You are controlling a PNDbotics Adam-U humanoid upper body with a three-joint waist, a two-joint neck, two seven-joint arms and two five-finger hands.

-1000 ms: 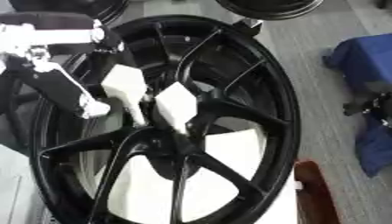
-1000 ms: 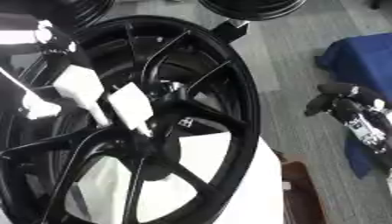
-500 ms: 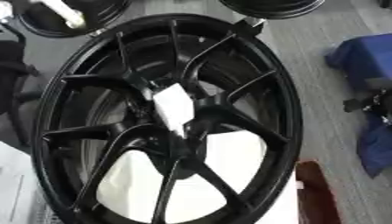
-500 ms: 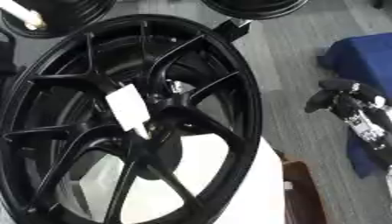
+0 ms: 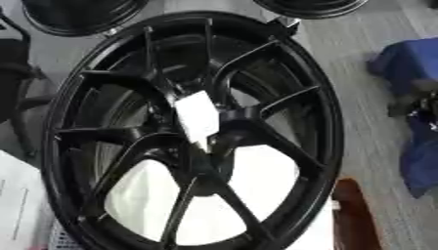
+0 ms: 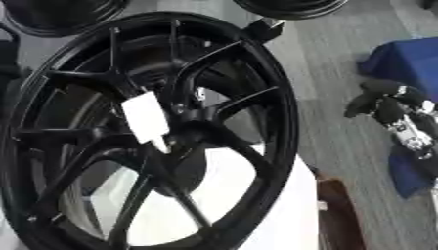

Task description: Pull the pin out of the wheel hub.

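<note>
Large black wheel (image 5: 192,132) fills the middle of both views, spokes meeting at its hub (image 5: 224,128). A white pin (image 5: 198,118) stands at the hub, tilted, just to the hub's 12 o'clock side. The right hand (image 6: 395,111) shows at 3 o'clock in the right eye view, well apart from pin and wheel, dark fingers curled, grasping nothing. No writing can be read. Two other black rims (image 5: 78,14) lie at 12 o'clock. Blue cloth (image 5: 409,62) lies at 2 o'clock. A brown object (image 5: 355,215) sits at 5 o'clock.
</note>
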